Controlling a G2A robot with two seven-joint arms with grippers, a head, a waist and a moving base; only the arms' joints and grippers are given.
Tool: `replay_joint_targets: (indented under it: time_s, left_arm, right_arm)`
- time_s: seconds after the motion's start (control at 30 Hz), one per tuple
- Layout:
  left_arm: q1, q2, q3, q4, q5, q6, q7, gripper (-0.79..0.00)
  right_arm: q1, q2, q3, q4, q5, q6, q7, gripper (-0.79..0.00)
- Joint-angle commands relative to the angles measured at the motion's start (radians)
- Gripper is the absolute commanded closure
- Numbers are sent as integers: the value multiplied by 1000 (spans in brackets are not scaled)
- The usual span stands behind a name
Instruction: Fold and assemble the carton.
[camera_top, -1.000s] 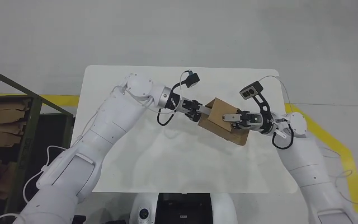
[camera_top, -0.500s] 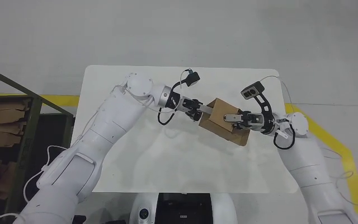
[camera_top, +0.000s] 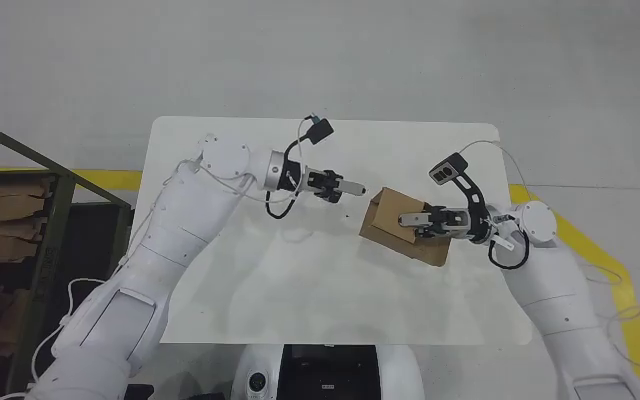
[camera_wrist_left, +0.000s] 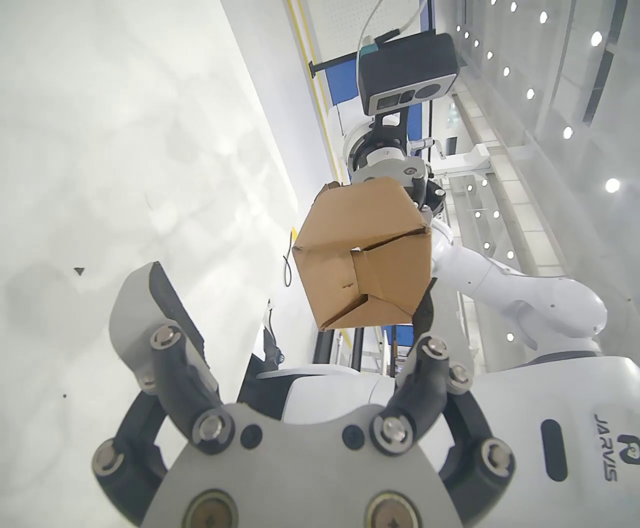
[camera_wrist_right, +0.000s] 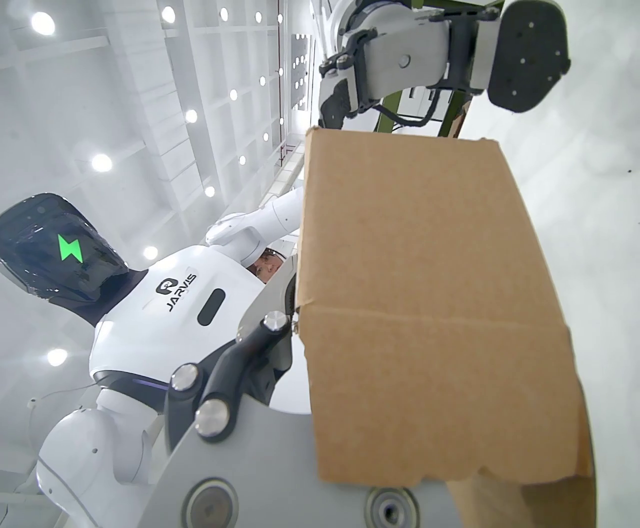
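The brown carton (camera_top: 400, 228) hangs well above the white table, right of centre. My right gripper (camera_top: 414, 217) is shut on its top wall. In the right wrist view the carton (camera_wrist_right: 430, 310) looms close, with one metal finger (camera_wrist_right: 274, 305) against its side. My left gripper (camera_top: 352, 188) is open and holds nothing, a short way up-left of the carton. In the left wrist view the carton (camera_wrist_left: 365, 250) shows its end flaps folded inward, with a small gap between them, beyond the spread fingers (camera_wrist_left: 160, 300).
The white table (camera_top: 250, 290) has bare surface to the left and front of the carton. A green rack with stacked flat cardboard (camera_top: 25, 215) stands off the table's left edge. Yellow floor tape (camera_top: 570, 235) runs past the right side.
My left gripper has let go of the carton's end and drawn back to the left. The right gripper keeps the carton, now shifted slightly lower and to the right.
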Motion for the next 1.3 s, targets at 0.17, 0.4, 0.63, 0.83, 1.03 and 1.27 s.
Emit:
replay_joint_targets:
  time_s: [0.17, 0.4, 0.63, 0.83, 1.03, 1.27]
  left_arm:
    - [54, 21, -38, -58, 136, -144, 99, -785]
    - [68, 28, -57, -77, 175, -338, 173, -785]
    - [37, 30, -49, -55, 205, -495, 185, -785]
    - [5, 38, -3, -35, 221, -551, 228, -785]
    - [5, 38, -3, -35, 221, -551, 228, -785]
    - [5, 38, -3, -35, 221, -551, 228, -785]
  right_arm:
    - [41, 28, -45, 29, 82, 37, 0, 0]
    - [94, 53, -114, 57, 146, 74, 0, 0]
    - [143, 65, -189, 94, 215, 103, 0, 0]
    - [175, 70, -236, 141, 249, 99, 0, 0]
    - [177, 70, -237, 146, 249, 96, 0, 0]
    - [177, 70, -237, 146, 249, 96, 0, 0]
